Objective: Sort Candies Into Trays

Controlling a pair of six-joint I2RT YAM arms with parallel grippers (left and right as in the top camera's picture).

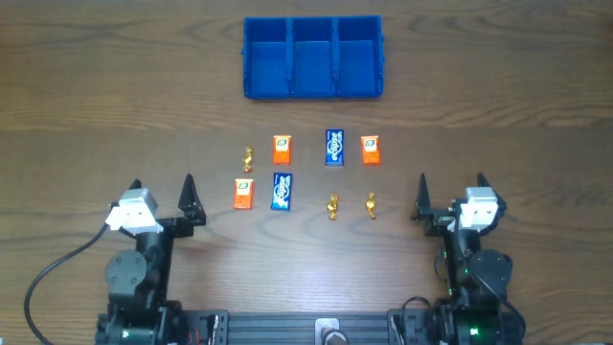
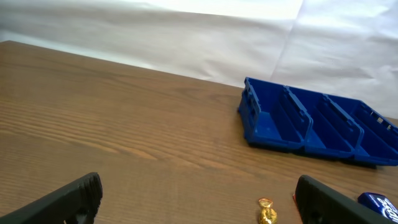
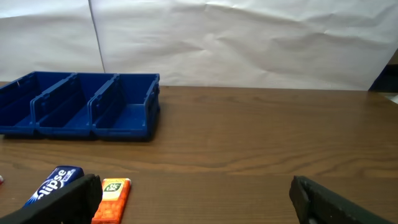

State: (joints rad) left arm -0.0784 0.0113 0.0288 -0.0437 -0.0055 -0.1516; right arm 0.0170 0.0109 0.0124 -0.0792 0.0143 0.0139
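A blue tray (image 1: 312, 57) with three compartments stands at the table's far middle; it also appears as the blue tray (image 2: 317, 124) and the blue tray (image 3: 81, 106). Between it and the arms lie three orange packets (image 1: 282, 149), two blue packets (image 1: 334, 147) and three gold-wrapped candies (image 1: 248, 158). A gold candy (image 2: 267, 212) and a blue packet (image 2: 379, 203) show near my left gripper (image 1: 163, 184). An orange packet (image 3: 112, 192) and a blue packet (image 3: 53, 185) lie ahead of my right gripper (image 1: 450, 182). Both grippers stand open near the arm bases, holding nothing.
The wooden table (image 1: 96, 96) spreads wide to both sides of the tray. A white sheet (image 3: 249, 43) backs the table's far edge. Black cable (image 1: 43, 278) loops beside the left arm's base.
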